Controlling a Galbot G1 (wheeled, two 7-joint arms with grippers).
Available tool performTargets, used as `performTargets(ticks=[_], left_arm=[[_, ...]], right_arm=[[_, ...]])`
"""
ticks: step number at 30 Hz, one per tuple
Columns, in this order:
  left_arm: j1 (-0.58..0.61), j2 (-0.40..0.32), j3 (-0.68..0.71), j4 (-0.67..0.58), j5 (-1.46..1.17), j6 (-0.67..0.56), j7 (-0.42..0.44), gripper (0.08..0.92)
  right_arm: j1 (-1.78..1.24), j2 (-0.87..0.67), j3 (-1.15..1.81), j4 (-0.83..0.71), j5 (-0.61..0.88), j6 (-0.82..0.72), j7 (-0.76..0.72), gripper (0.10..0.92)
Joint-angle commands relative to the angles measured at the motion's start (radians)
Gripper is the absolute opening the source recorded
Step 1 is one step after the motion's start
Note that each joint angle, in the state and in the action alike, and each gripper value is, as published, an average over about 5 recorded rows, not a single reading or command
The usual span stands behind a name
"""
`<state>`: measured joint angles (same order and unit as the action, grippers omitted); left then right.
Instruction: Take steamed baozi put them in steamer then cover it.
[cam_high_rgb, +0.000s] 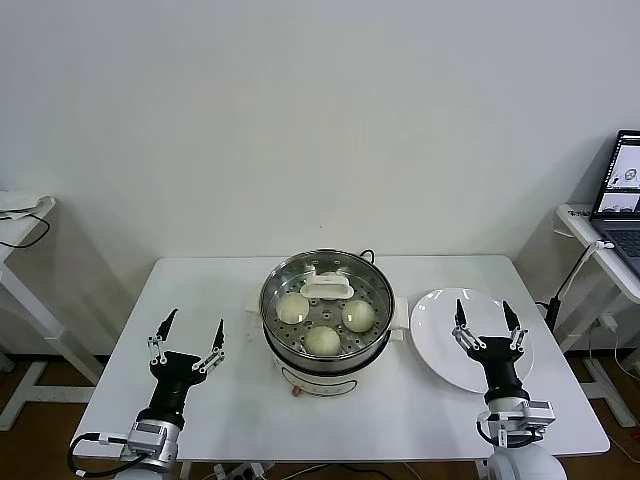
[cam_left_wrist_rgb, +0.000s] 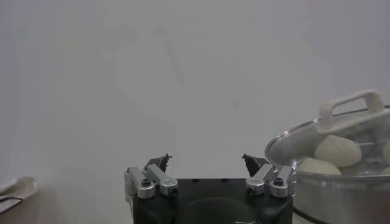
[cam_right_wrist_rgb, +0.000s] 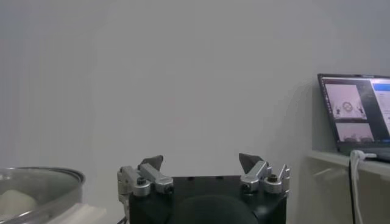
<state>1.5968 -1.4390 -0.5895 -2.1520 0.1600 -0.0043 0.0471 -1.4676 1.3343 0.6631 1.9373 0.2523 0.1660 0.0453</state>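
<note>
At the centre of the white worktop (cam_high_rgb: 230, 400): one steamer (cam_high_rgb: 325, 350), a round shiny steel pot on a white base, its perforated tray visible inside. Contents: steamed baozi (cam_high_rgb: 322, 340), three cream-white buns seen on the tray, one toward the left, one toward the right, one nearest the robot; a fourth cannot be made out. The cover (cam_high_rgb: 327, 283), clear glass with a metal rim and white handle, sits on top of the pot, with the buns showing through it.

Just right of the steamer: one flat white plate (cam_high_rgb: 440, 345), nothing lying on it.

Left claw (cam_high_rgb: 187, 334): above the worktop, left of the steamer and apart from it, fingers spread wide, holding nothing.

Right claw (cam_high_rgb: 488, 319): over the plate, fingers spread wide, holding nothing.

Far right, on a side table: one open laptop (cam_high_rgb: 622, 195).
</note>
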Motion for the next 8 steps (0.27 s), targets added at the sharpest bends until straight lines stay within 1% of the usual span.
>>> performTargets(ticks=[1, 8], left_arm=[[0.008, 0.005, -0.002, 0.004, -0.015, -0.008, 0.001, 0.823], [0.013, 0.006, -0.005, -0.004, -0.015, -0.008, 0.003, 0.823]], right_arm=[[-0.005, -0.001, 0.001, 0.007, -0.002, -0.005, 0.003, 0.823], [-0.008, -0.002, 0.000, 0.010, -0.003, -0.007, 0.003, 0.823]])
